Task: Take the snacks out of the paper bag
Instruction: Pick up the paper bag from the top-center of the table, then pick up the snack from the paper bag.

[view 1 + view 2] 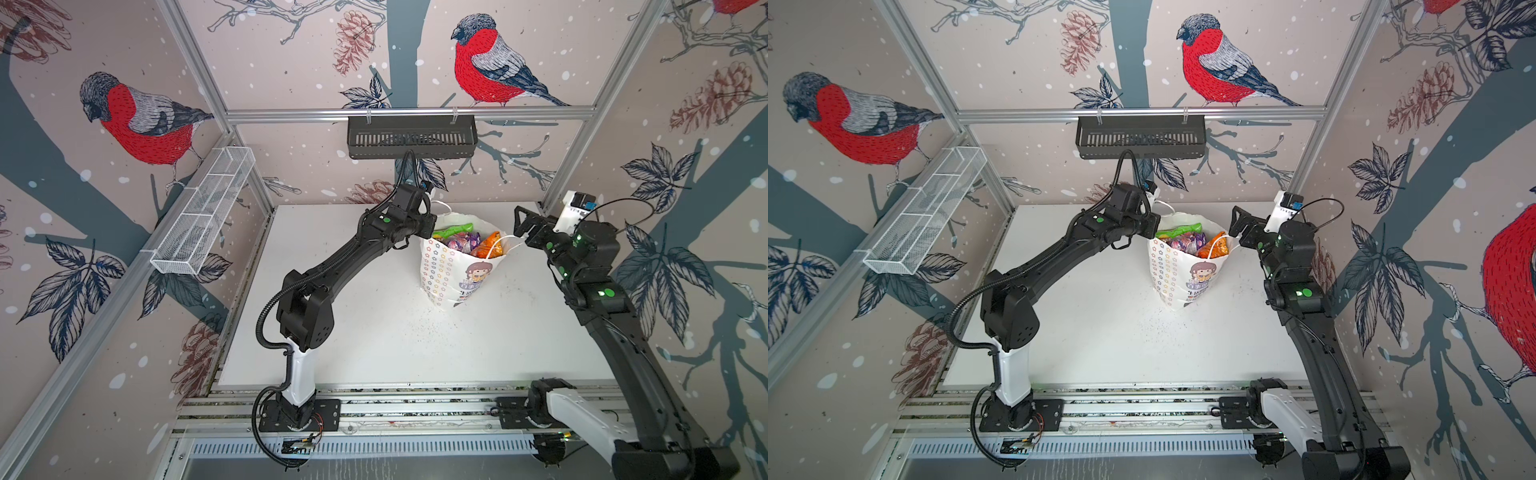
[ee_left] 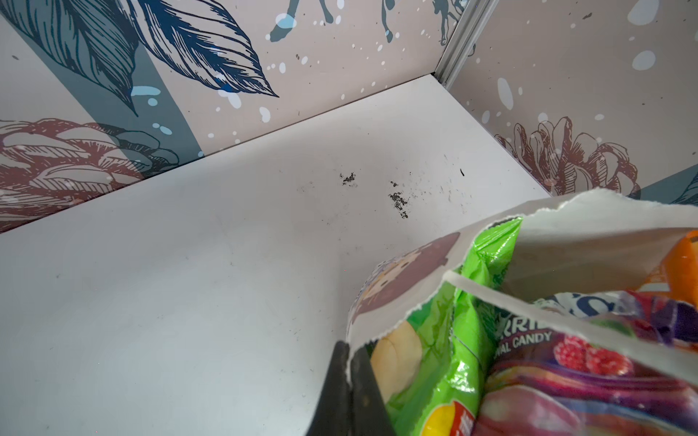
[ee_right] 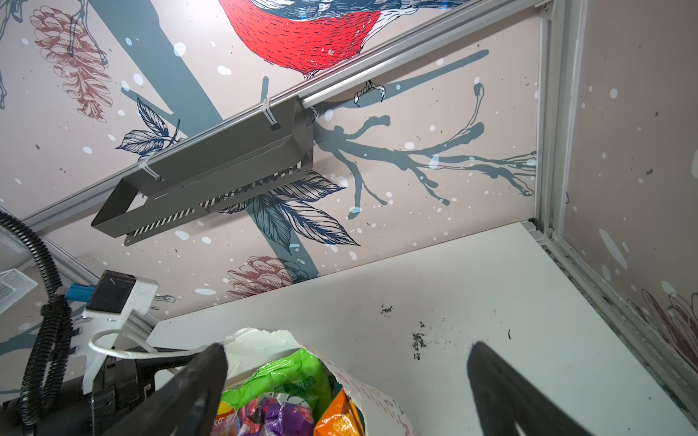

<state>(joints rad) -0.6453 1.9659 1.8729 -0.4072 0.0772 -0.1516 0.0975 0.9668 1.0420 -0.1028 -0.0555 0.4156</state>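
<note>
The left gripper [image 2: 349, 381] was clamped on the rim of the paper bag [image 1: 440, 270], apparently steadying it. The snacks [image 1: 469, 243] sat just inside its fingers. The right gripper [image 3: 347, 349], spread wide beside the opposite rim, needed to grip the bag too.

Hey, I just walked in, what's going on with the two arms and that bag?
Two robot arms are starting to unpack a paper bag that stands on the white table. The left fingers are pinched shut on the bag's rim, right next to a green chip bag. The right fingers are wide open near the opposite rim, holding nothing. The snacks are in the bag, and none lies on the table yet.
</note>
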